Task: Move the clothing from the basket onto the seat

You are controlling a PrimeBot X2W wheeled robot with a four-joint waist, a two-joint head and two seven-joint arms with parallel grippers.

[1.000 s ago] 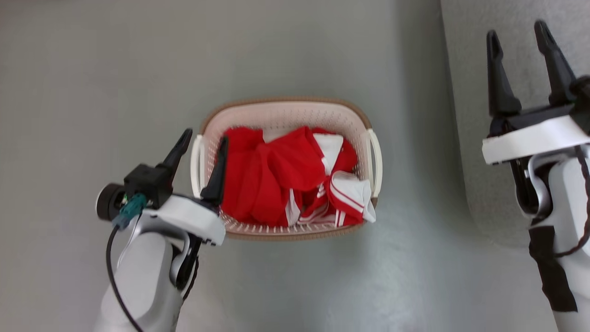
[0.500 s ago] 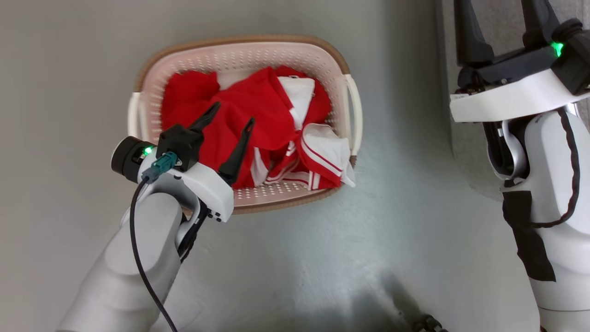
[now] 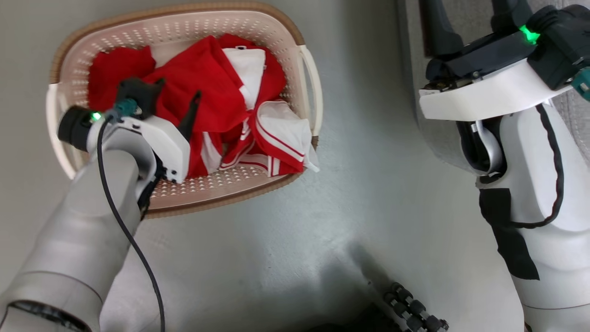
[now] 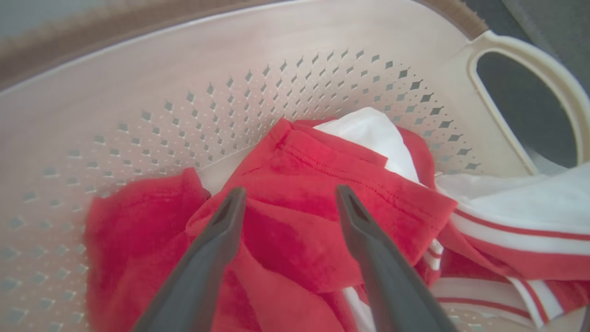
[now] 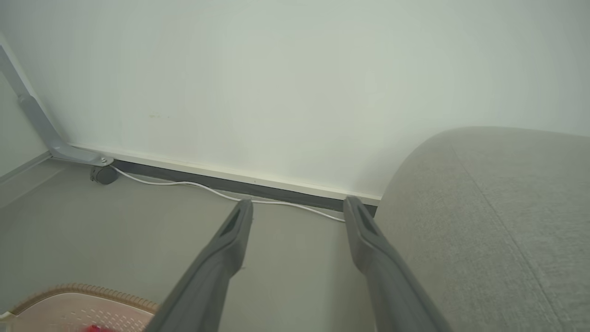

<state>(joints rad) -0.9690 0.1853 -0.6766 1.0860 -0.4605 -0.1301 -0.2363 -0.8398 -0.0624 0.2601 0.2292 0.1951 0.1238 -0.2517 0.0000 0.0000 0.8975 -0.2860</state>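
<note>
Red clothing heaped in basket

The basket stands on the floor, at the far left, and the clothing lies in it. The left claw is inside the basket, over the left part of the clothing. The seat is to the right of the basket, well apart. The right claw is beside the seat's left edge.

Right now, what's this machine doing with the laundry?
The robot is unloading laundry. Its left gripper is down in the basket, open astride a fold of the red clothing, nothing grasped yet. Its right gripper hangs open and empty by the grey seat. All the clothing in view lies in the basket.
</note>
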